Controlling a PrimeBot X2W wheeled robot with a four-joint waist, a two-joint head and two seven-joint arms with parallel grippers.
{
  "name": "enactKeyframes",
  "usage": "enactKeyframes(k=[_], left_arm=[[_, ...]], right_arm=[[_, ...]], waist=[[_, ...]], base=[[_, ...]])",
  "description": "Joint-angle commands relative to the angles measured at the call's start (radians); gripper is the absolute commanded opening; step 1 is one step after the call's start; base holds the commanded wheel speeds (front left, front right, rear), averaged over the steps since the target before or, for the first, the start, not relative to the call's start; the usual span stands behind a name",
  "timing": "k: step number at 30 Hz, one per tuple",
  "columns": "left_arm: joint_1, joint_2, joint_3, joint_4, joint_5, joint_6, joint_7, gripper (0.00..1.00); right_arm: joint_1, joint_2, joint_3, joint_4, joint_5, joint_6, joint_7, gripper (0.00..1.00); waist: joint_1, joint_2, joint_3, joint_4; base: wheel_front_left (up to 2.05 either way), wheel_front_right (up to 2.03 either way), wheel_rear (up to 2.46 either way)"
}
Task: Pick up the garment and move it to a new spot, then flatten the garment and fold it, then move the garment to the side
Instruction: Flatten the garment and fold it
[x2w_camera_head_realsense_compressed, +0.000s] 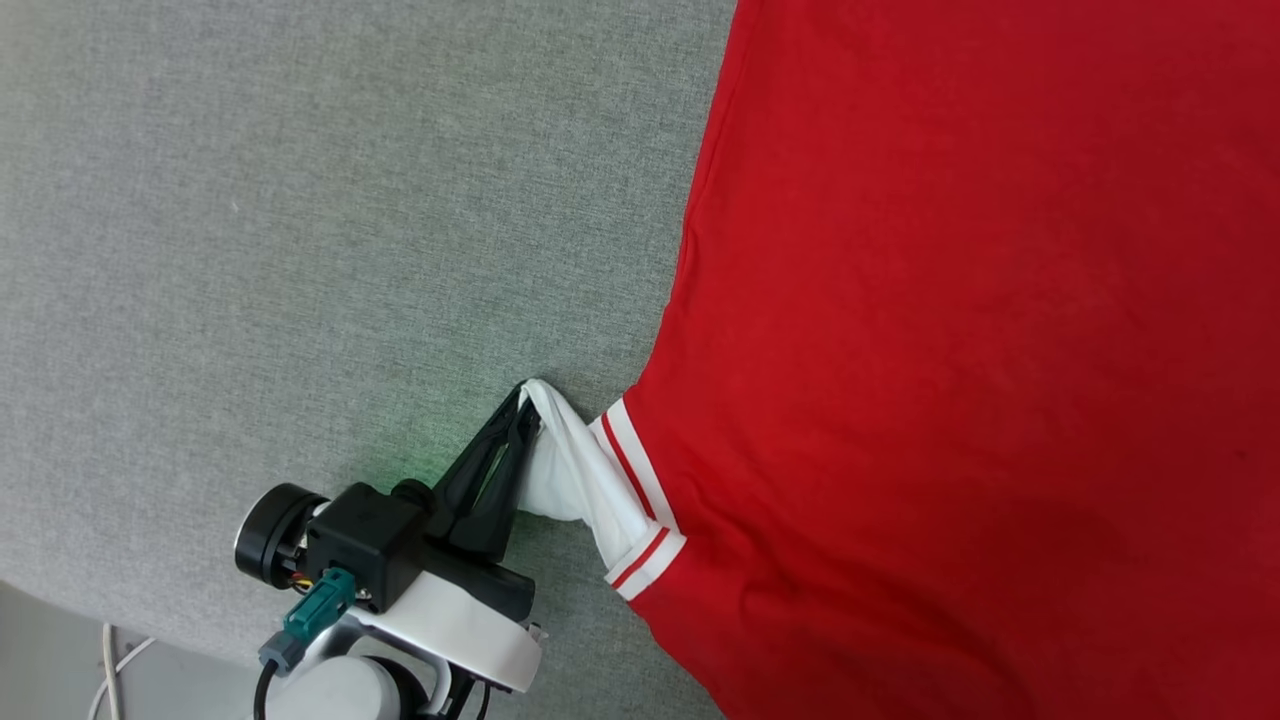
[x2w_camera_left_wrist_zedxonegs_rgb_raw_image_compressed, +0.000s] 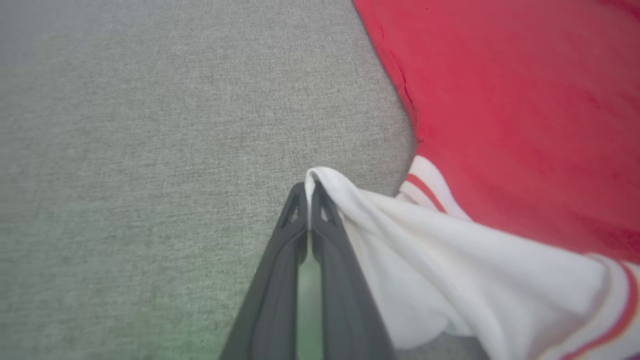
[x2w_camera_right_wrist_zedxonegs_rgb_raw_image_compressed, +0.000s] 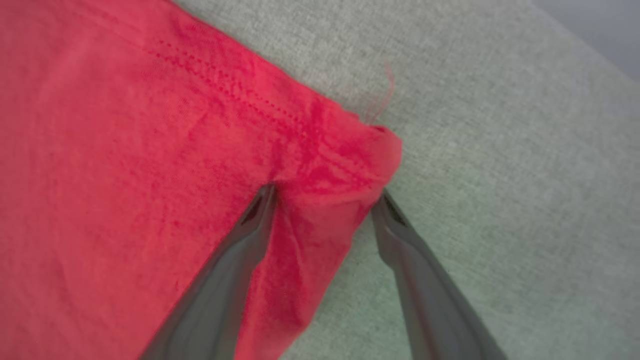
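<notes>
The garment (x2w_camera_head_realsense_compressed: 950, 330), red with a white short sleeve edged in red stripes, lies spread over the right side of the grey surface. My left gripper (x2w_camera_head_realsense_compressed: 525, 395) sits at the lower middle of the head view, shut on the tip of the white sleeve (x2w_camera_head_realsense_compressed: 570, 470) and pulling it out to the left. In the left wrist view the sleeve (x2w_camera_left_wrist_zedxonegs_rgb_raw_image_compressed: 450, 260) drapes to the right of my pinched left gripper (x2w_camera_left_wrist_zedxonegs_rgb_raw_image_compressed: 310, 192). My right gripper (x2w_camera_right_wrist_zedxonegs_rgb_raw_image_compressed: 325, 200) stands open, its two fingers straddling a bunched red hem corner (x2w_camera_right_wrist_zedxonegs_rgb_raw_image_compressed: 360, 160) of the garment.
The grey fabric surface (x2w_camera_head_realsense_compressed: 300, 250) stretches left of the garment. Its front edge runs across the lower left corner, with a pale floor and a white cable (x2w_camera_head_realsense_compressed: 110, 670) below it.
</notes>
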Motion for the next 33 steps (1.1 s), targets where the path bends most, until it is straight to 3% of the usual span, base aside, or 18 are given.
enactKeyframes(k=[1,2,10,16,26,33], left_arm=[[-0.013,-0.001,0.002,0.002,0.002,0.008,-0.004,0.0],[-0.011,0.001,0.004,0.004,0.003,0.009,-0.003,0.0],[0.039,0.015,0.013,0.012,-0.019,0.018,-0.009,0.0],[0.081,0.032,0.013,0.003,-0.035,0.033,0.0,0.0],[0.189,0.082,0.035,-0.009,-0.08,0.073,0.004,0.0],[0.236,0.108,0.052,-0.013,-0.096,0.077,-0.007,0.0]], right_arm=[[0.083,0.019,0.041,0.03,-0.013,0.0,0.003,0.19],[0.075,0.018,0.037,0.028,-0.017,0.0,-0.006,0.0],[0.021,0.02,0.029,-0.017,0.003,0.0,-0.109,0.0],[0.105,-0.066,0.113,-0.118,0.066,0.0,-0.159,0.0],[0.481,-0.309,0.177,-0.349,0.245,0.0,-0.325,0.0],[0.811,-0.388,0.189,-0.365,0.325,0.0,-0.481,0.0]], waist=[[0.0001,0.0,-0.01,-0.003],[0.0001,0.0,-0.018,-0.007],[0.0001,0.0,-0.14,-0.051],[0.0001,0.0,-0.266,-0.093],[0.0001,0.0,-0.433,-0.176],[0.0001,0.0,-0.465,-0.215]], base=[[0.0,0.0,0.0],[0.0,0.0,0.0],[0.0,0.0,0.0],[0.0,0.0,0.0],[0.0,0.0,0.0],[0.0,0.0,0.0]])
